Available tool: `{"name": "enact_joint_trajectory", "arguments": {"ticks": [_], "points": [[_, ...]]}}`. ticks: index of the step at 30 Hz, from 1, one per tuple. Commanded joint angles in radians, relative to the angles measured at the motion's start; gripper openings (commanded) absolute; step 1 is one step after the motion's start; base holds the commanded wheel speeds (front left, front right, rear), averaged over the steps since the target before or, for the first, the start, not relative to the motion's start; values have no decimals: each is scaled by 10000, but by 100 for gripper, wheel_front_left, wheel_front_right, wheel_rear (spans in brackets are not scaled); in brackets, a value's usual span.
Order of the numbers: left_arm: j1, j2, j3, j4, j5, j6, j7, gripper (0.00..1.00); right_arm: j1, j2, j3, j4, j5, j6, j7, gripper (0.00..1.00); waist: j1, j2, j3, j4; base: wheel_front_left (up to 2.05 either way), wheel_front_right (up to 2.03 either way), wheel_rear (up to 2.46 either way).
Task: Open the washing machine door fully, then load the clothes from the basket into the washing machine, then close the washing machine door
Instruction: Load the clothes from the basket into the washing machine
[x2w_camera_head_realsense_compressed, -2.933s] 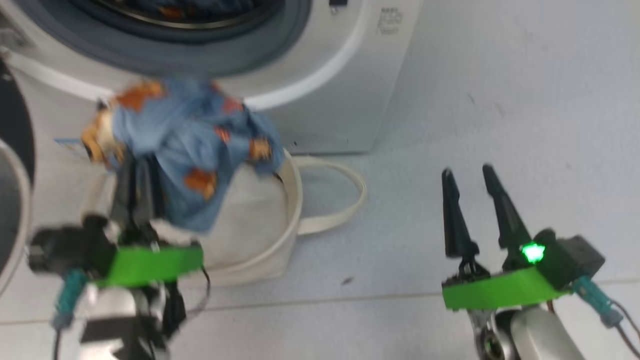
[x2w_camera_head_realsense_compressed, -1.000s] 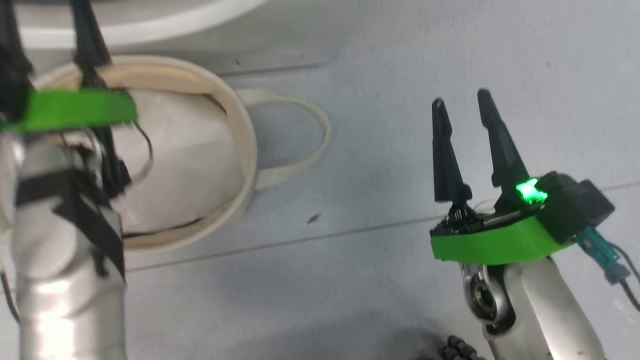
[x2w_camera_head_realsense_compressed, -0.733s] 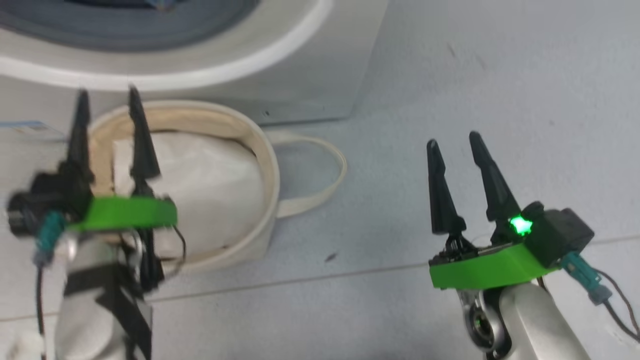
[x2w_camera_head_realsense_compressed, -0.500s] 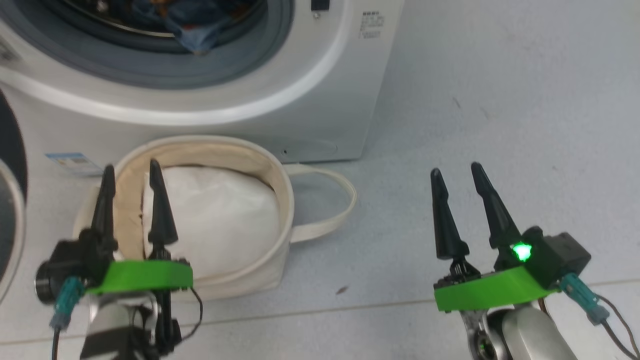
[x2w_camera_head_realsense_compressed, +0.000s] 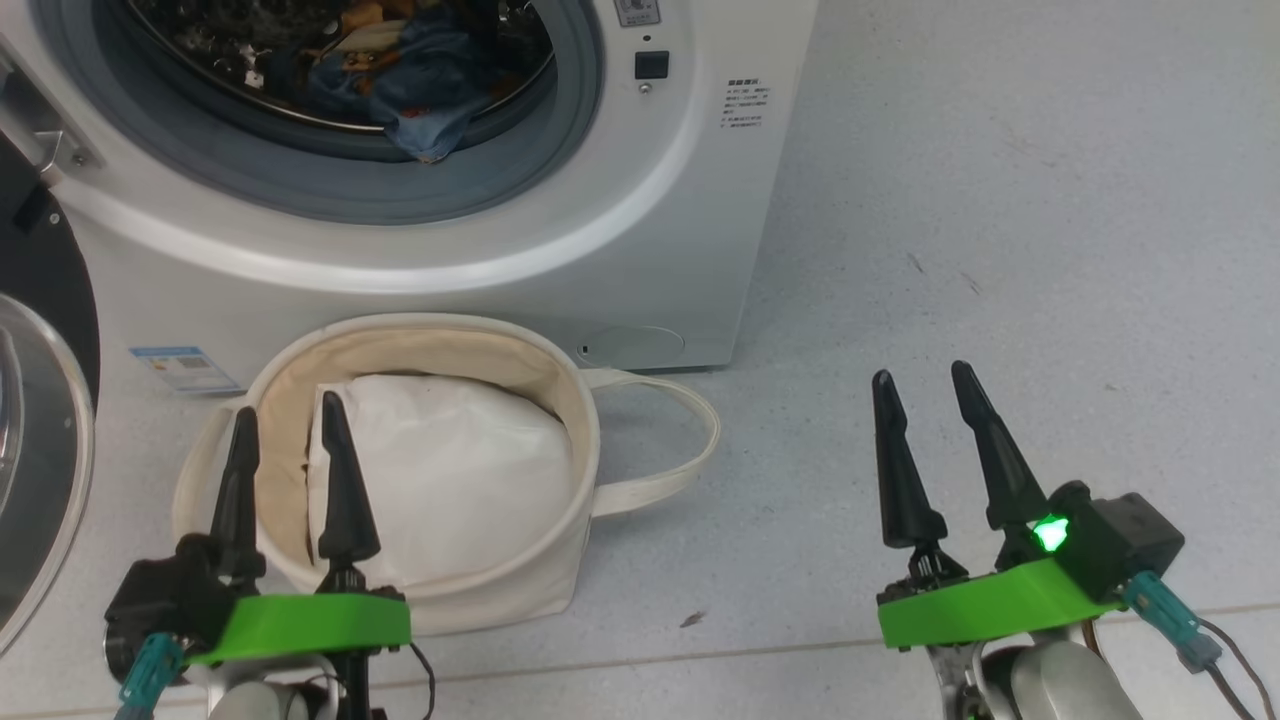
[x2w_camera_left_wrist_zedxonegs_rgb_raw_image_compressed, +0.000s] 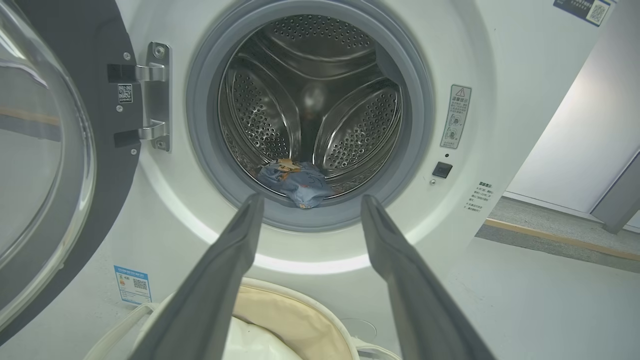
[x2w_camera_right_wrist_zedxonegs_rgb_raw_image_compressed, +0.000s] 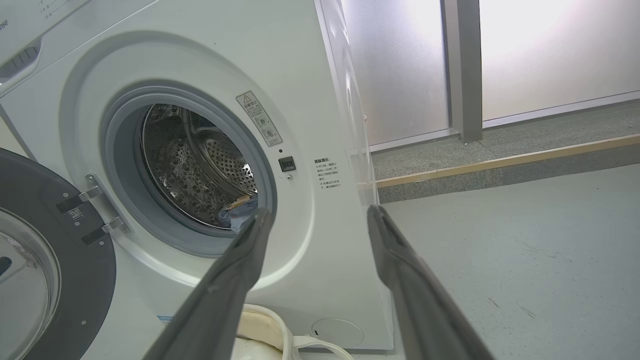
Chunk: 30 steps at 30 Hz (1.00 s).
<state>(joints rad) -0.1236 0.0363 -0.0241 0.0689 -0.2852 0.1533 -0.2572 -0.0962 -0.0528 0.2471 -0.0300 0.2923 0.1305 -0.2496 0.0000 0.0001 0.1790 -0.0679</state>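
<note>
Clothes (x2w_camera_head_realsense_compressed: 420, 90) are in, so next's the washing machine door (x2w_camera_head_realsense_compressed: 50, 290), hanging open at 9 o'clock off your nearer left end effector (x2w_camera_head_realsense_compressed: 287, 403), jaws apart, empty.

The white washing machine (x2w_camera_left_wrist_zedxonegs_rgb_raw_image_compressed: 450, 60) faces the left fingers (x2w_camera_left_wrist_zedxonegs_rgb_raw_image_compressed: 217, 280). The black-rimmed washing machine door (x2w_camera_left_wrist_zedxonegs_rgb_raw_image_compressed: 45, 165) stands wide open to their left. The clothes (x2w_camera_left_wrist_zedxonegs_rgb_raw_image_compressed: 295, 182) — light blue with orange bears — lie crumpled at the drum's front lip, beyond the fingertips. The cream basket (x2w_camera_head_realsense_compressed: 500, 600) sits upright below them.
</note>
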Motion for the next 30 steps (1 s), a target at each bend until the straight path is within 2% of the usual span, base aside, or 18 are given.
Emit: {"name": "enact_joint_trajectory", "arguments": {"ticks": [1,7,11,30], "points": [[-156,140,212,-386,53,-26,-45,100,-50,26,241,-285,53,2,-122,100,0,-1,-18,2,0,0,0],[-159,140,-72,-555,194,-96,-45,100,-2,26,231,-268,48,2,-122,100,0,-1,-61,11,0,0,0],[-100,140,-344,-568,54,-414,-45,100,41,26,162,-197,-6,2,-122,100,0,-1,-132,39,0,0,0],[-24,139,-825,-392,233,-150,-46,100,198,26,-445,361,-635,2,-122,100,0,-1,-352,112,0,0,0]]}}
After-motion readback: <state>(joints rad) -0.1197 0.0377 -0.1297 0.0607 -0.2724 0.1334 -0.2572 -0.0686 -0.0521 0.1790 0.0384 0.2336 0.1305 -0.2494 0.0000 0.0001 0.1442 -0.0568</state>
